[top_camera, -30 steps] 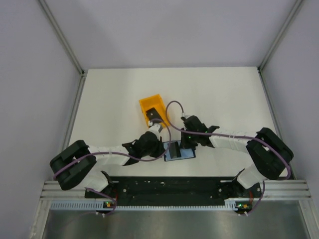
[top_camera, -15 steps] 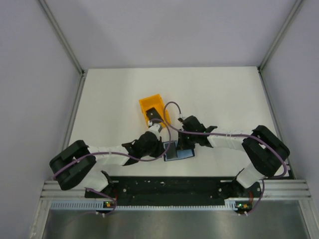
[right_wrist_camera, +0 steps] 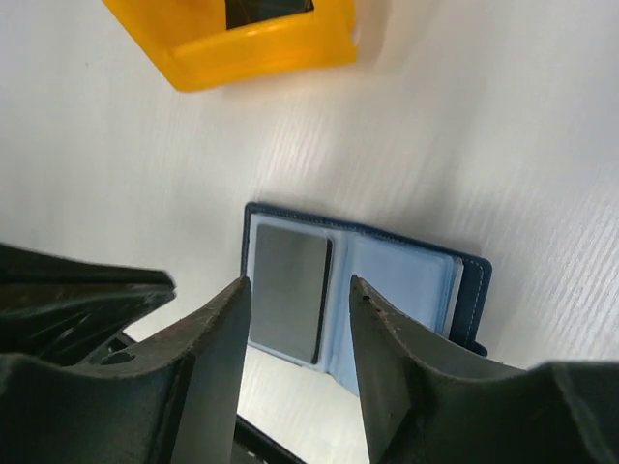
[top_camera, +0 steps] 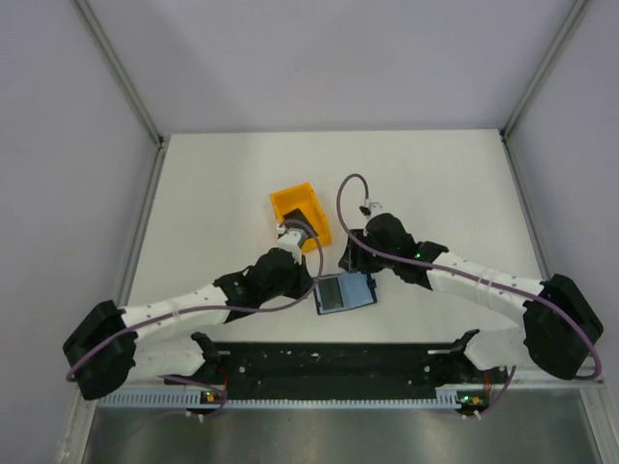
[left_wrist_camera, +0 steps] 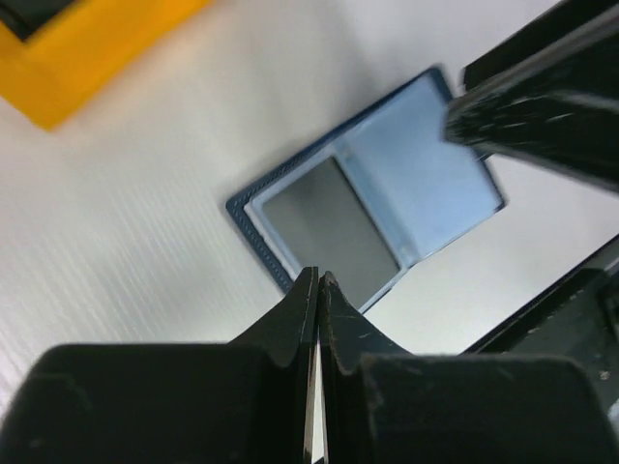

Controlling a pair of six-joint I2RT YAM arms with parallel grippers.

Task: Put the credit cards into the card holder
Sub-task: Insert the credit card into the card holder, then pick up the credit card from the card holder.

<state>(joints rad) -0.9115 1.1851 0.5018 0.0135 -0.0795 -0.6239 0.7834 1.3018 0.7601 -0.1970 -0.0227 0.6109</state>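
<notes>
Close to the front edge of the surface (top_camera: 435, 193), between the arms, the card holder (top_camera: 344, 292) lies open, a dark card (top_camera: 332, 294) in its left half. Left fingers (left_wrist_camera: 290, 329) are pressed together, empty; right fingers (right_wrist_camera: 218, 338) stand apart above it, gripping nothing. Beyond sits the orange bin (top_camera: 282, 205), something dark inside.

surface: white table (top_camera: 435, 184) | on it: card holder (top_camera: 345, 291) lying open; orange bin (top_camera: 286, 202) nearby
</notes>
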